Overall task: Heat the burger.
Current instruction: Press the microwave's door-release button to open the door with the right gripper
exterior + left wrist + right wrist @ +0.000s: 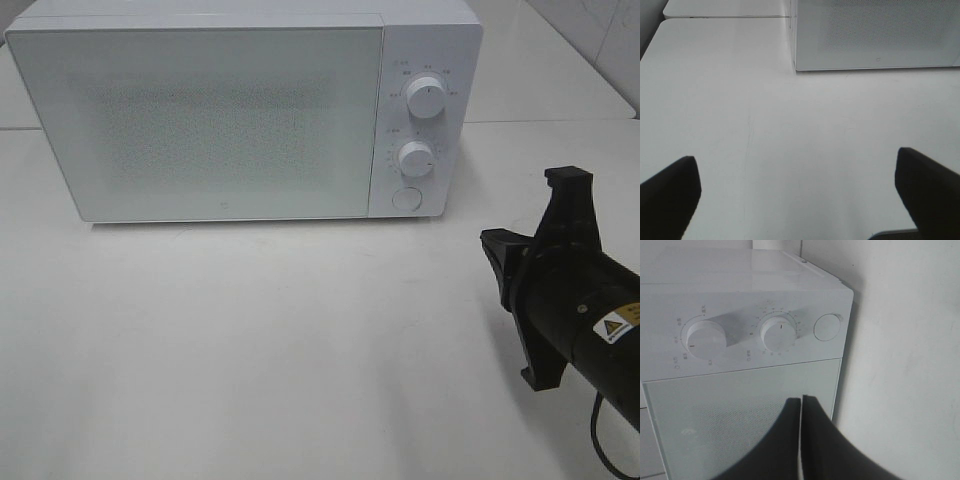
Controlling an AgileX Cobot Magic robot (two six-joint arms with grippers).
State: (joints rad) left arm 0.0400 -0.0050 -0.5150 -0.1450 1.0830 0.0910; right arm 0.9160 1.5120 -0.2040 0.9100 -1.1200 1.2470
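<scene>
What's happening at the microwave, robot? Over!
Left gripper open, empty. Right gripper shut, empty, facing the microwave. Burger not in view; door closed. Nothing seen in front of the door.

Left jaws apart, right jaws together

White table [250, 350]; pale tiled wall [600, 40] behind; even light.
</scene>
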